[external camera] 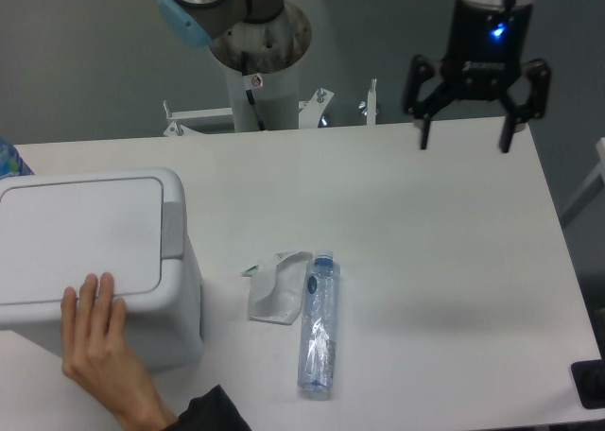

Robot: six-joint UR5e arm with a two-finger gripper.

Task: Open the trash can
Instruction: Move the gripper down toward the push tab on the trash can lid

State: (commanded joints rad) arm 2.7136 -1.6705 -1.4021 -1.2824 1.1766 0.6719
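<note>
The trash can (95,261) is a large white boxy bin at the table's left side. Its flat lid is down, and a grey push strip (174,229) runs along the lid's right edge. My gripper (465,146) hangs over the far right part of the table, well away from the bin. Its black fingers point down, spread open, with nothing between them.
A person's hand (99,341) rests on the bin's front corner. A crumpled white tissue (274,287) and a clear plastic bottle (319,323) lie right of the bin. The arm's base column (260,62) stands behind the table. A dark object (588,384) sits at the front right corner.
</note>
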